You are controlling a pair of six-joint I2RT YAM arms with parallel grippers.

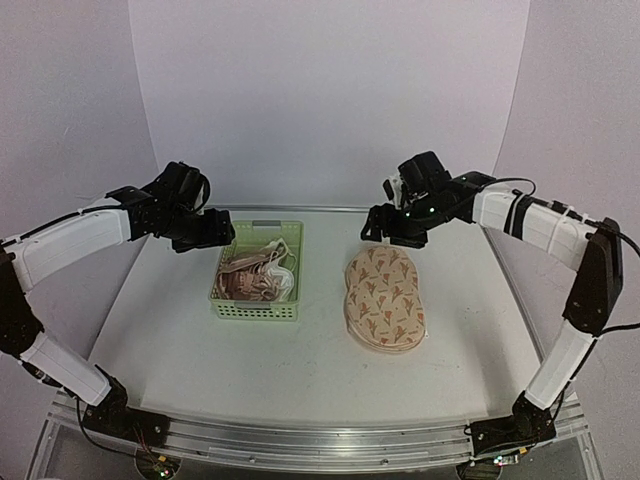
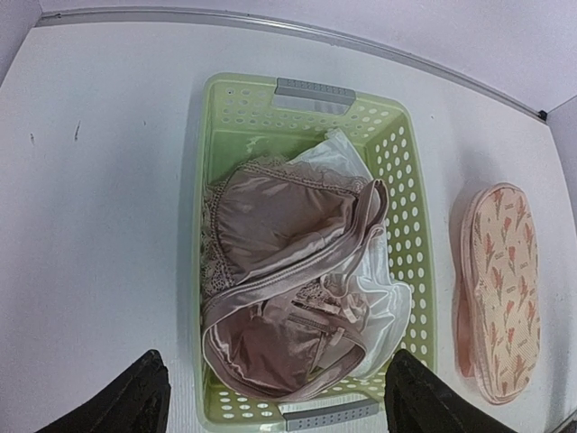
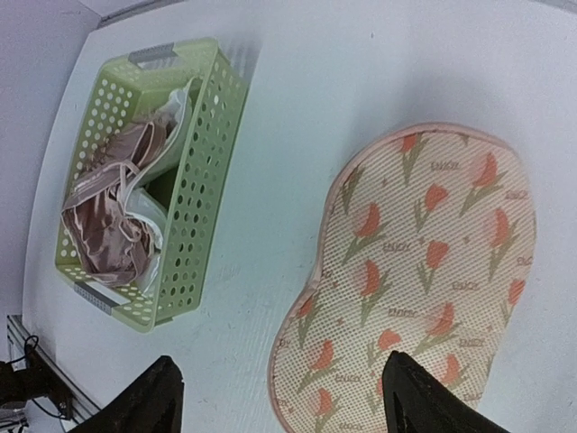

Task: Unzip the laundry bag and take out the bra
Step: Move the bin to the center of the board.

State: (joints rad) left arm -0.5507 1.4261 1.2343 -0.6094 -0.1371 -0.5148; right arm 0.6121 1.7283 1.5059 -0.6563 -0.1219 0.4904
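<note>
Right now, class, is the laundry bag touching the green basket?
Apart. The top external view shows a strip of bare white table between the basket and the laundry bag; the right wrist view shows the same gap.

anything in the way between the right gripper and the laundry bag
Nothing visible. The right gripper hangs open above the far end of the laundry bag, with only air between them in the wrist view. The green basket sits off to the left, apart from the bag, and nothing lies on top of it.
</note>
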